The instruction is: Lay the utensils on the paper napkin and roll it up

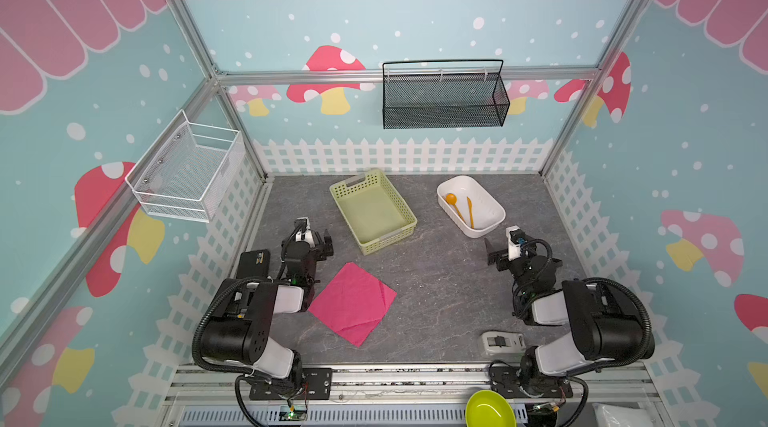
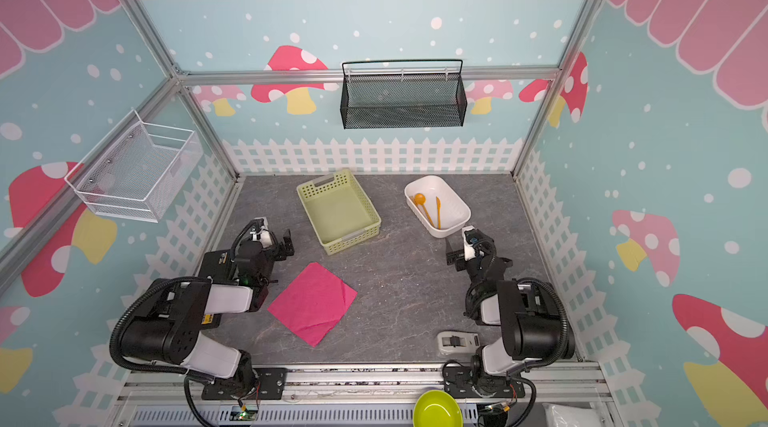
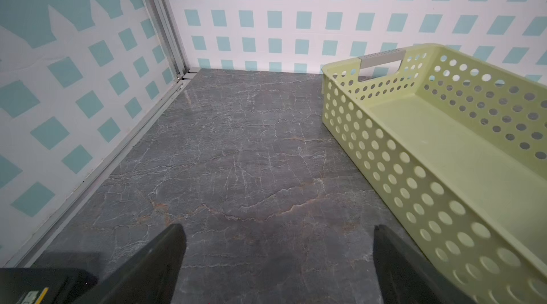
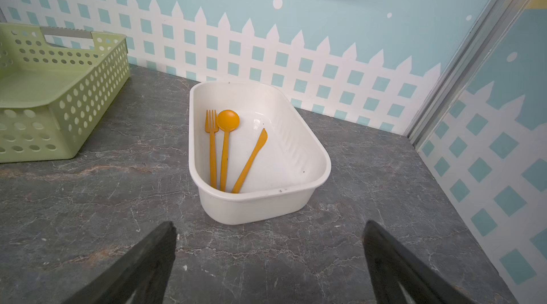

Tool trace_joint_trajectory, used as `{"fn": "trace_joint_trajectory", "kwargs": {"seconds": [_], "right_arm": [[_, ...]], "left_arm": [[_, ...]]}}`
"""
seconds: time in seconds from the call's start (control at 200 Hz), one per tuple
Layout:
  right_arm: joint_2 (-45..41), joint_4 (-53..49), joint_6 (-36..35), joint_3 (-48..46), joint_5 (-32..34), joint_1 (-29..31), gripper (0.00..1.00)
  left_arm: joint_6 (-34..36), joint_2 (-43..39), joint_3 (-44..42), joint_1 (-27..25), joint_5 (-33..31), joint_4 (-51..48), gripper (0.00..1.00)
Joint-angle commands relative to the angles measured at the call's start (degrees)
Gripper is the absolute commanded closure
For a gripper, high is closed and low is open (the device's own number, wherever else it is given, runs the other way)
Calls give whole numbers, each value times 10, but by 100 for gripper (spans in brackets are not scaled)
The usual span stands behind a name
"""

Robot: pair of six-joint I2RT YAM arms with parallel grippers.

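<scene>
Utensils (image 4: 225,154): in white tub (image 4: 254,207), desk's (image 1: 436,300) far right.
Napkin (image 1: 352,304): flat, toward front edge.
Left fingers (image 3: 154,264): spread wide, empty.
Right fingers (image 4: 142,264): same.

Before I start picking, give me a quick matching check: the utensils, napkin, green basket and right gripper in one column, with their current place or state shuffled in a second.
Column one
1. slim orange plastic utensils
2. magenta-pink square paper napkin
3. pale green perforated plastic basket
4. right gripper

Column two
A. empty, at the back of the table
B. lying inside the white plastic tub
C. jaws wide open, nothing between them
D. spread flat on the grey stone-look table

Pairs: 1-B, 2-D, 3-A, 4-C
</scene>
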Motion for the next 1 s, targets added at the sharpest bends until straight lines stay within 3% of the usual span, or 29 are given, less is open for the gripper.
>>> {"fn": "trace_joint_trajectory", "kwargs": {"seconds": [0.0, 0.996], "right_arm": [[1, 29, -10, -9, -3, -3, 1], [1, 28, -8, -8, -3, -3, 1]], "left_arm": [[10, 4, 8, 4, 6, 12, 0], [1, 4, 19, 15, 18, -11, 0]]}}
